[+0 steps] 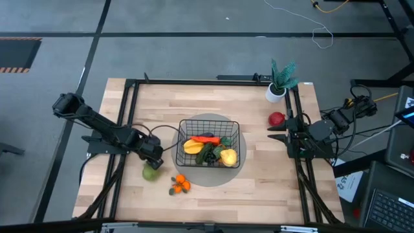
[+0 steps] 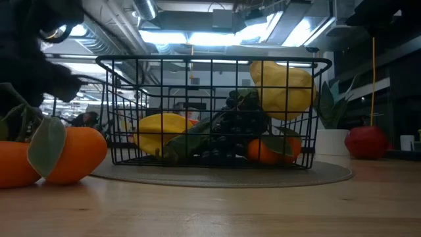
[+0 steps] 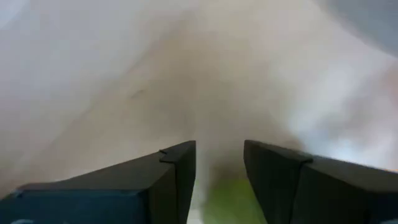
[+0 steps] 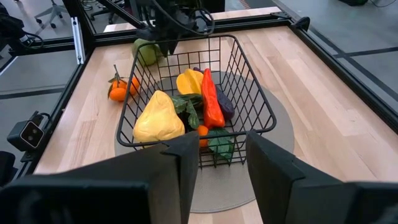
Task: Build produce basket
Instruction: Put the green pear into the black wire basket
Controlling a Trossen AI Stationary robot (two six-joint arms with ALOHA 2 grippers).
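The black wire basket [image 1: 208,123] stands on a grey round mat and holds yellow pieces [image 1: 228,156], an orange carrot [image 4: 212,99], dark grapes and leafy greens. A green pear [image 1: 151,173] lies on the table near the basket's near-left corner, beside three small oranges [image 1: 180,184]. A red apple [image 1: 277,119] sits at the right. My left gripper [image 1: 155,160] hangs just over the pear, open, with green showing low between its fingers [image 3: 227,199]. My right gripper [image 1: 275,133] waits open near the apple, facing the basket [image 4: 186,134]. My left gripper comes at the pear [image 3: 227,202] from above with a finger on either side of the green. The blurred wrist view does not show whether the fingers touch it. The pear rests on the table.
A teal potted plant [image 1: 280,81] in a white pot stands at the far right corner. Black frame rails [image 1: 129,116] run along the table's left, right and far sides. The oranges [image 2: 59,155] lie close to the near edge. Bare wood [image 1: 259,188] lies near-right of the mat.
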